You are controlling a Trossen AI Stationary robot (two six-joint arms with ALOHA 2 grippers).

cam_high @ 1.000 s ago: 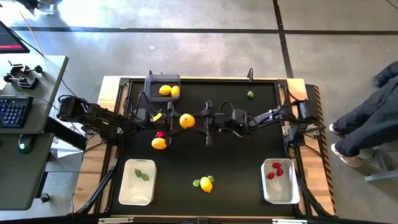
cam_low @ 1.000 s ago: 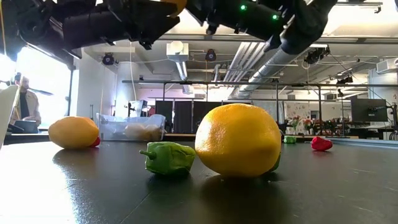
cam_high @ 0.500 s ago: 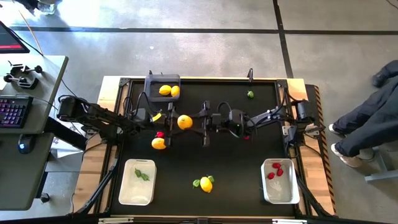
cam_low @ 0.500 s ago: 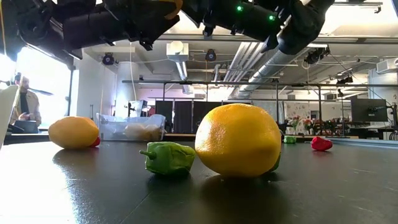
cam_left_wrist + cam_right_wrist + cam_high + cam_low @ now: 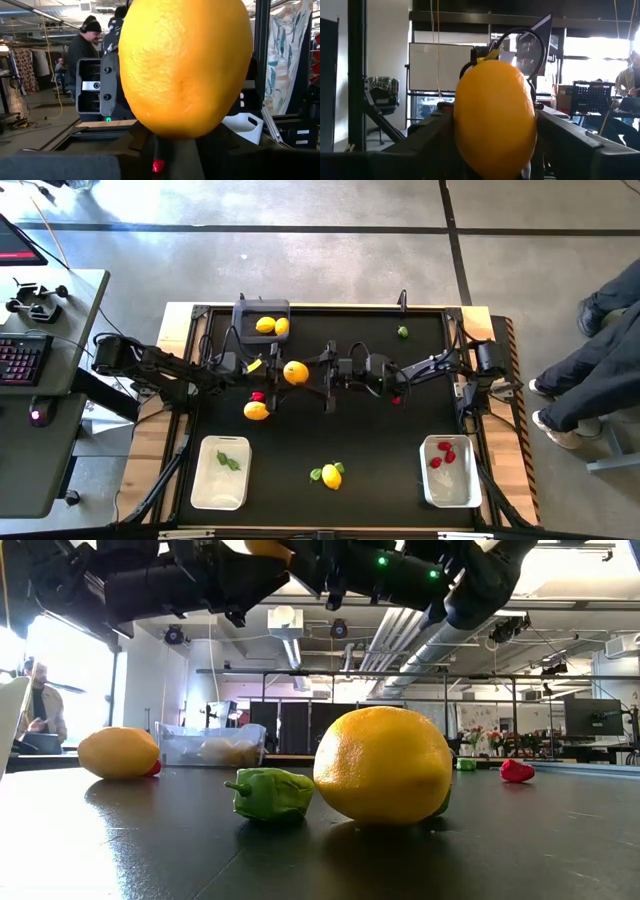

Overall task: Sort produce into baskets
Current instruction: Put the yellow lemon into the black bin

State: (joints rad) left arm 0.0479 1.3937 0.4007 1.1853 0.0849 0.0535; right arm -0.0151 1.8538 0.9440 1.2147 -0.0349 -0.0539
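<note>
While held aloft, lemon point(image 5: 295, 372) upright

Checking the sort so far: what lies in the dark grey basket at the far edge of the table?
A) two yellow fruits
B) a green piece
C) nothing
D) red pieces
A: the high view shows two yellow fruits side by side in the dark grey basket.

Black table point(image 5: 380, 460) with fruit, three baskets
</note>
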